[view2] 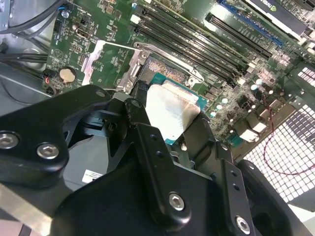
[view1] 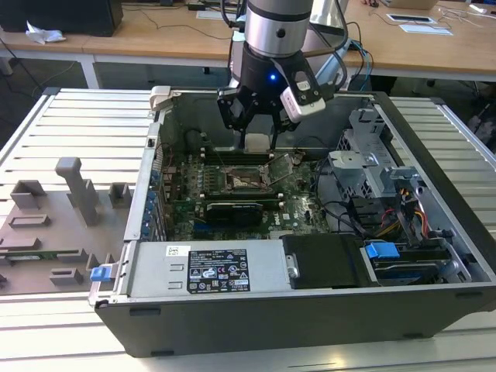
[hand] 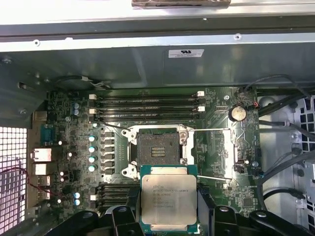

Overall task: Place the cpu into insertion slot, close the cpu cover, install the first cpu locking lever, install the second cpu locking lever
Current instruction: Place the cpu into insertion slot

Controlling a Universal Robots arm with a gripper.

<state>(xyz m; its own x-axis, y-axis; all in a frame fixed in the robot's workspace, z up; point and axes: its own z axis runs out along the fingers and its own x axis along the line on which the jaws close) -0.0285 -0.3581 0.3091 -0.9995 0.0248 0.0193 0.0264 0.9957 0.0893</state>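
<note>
The grey slatted bench [view1: 70, 124] is carrying everything. A wooden bench [view1: 155, 43] with papers on it is standing behind it. A big open computer case [view1: 310, 310] is lying on its side on the slatted bench. A grey tray [view1: 46, 232] of grey block shapes is sitting beside the case, on the exterior view's left.

The arm [view1: 271, 31] is hanging straight down from above, and its wrist is pointing down into the case. Under it, the green board [hand: 216, 110] is lying flat on the case floor. The long memory slots [hand: 147, 104] are running across the board, near the socket [hand: 157, 149].

The socket is sitting bare, with its pins showing. The cover [view2: 90, 64] is swung open, away from the socket.

The jaws are clamping the cpu [hand: 169, 201] by two opposite edges. The cpu is hanging in the air over the board, close to the socket but not in it. It is lying flat, with its silver top facing up at the wrist. Its edges are lining up square with the socket's edges. Its slightly longer side is pointing toward the socket, across the line of the memory slots.
</note>
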